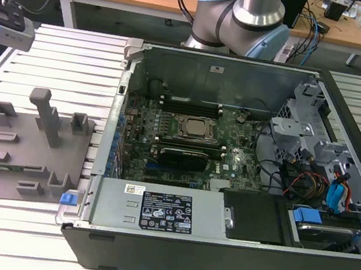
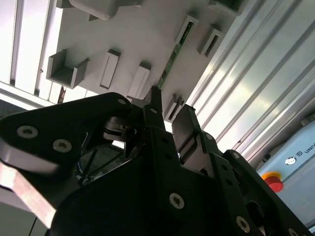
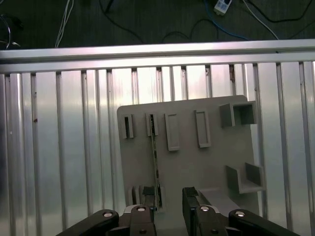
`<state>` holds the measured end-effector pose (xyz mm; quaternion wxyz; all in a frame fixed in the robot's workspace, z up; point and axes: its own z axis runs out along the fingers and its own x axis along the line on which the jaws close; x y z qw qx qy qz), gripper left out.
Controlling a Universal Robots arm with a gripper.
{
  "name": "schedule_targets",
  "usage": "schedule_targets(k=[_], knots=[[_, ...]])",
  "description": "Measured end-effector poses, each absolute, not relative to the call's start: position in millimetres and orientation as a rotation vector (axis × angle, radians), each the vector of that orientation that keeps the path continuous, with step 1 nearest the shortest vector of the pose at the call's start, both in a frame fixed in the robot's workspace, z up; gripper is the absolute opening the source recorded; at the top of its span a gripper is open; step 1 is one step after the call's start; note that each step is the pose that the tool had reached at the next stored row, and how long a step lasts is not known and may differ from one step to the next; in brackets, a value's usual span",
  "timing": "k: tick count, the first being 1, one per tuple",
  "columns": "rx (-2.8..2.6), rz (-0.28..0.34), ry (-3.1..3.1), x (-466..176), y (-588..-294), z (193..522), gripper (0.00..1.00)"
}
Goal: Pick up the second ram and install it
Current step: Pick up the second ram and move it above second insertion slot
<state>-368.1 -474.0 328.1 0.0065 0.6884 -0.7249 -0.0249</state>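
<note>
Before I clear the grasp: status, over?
Tool open, over grey tray. Ram on edge in tray, ungripped, one end beside a fingertip. Nothing seen blocking.

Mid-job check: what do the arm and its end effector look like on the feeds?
The arm is a silver-grey tube with light blue joint caps. In the second wrist view, the end effector is matt black, built from flat linkage plates fastened with silver screws, and it tapers to two narrow fingers.

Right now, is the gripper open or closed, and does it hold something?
Gripper: open, holding nothing, close to the memory stick that stands on edge in the grey holder.
</note>
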Motion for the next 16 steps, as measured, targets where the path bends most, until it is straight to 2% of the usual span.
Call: schedule_targets(k=[16], knots=[[2.154, -0.078, -2.268, -368.1, -474.9, 309.9, 0.36]])
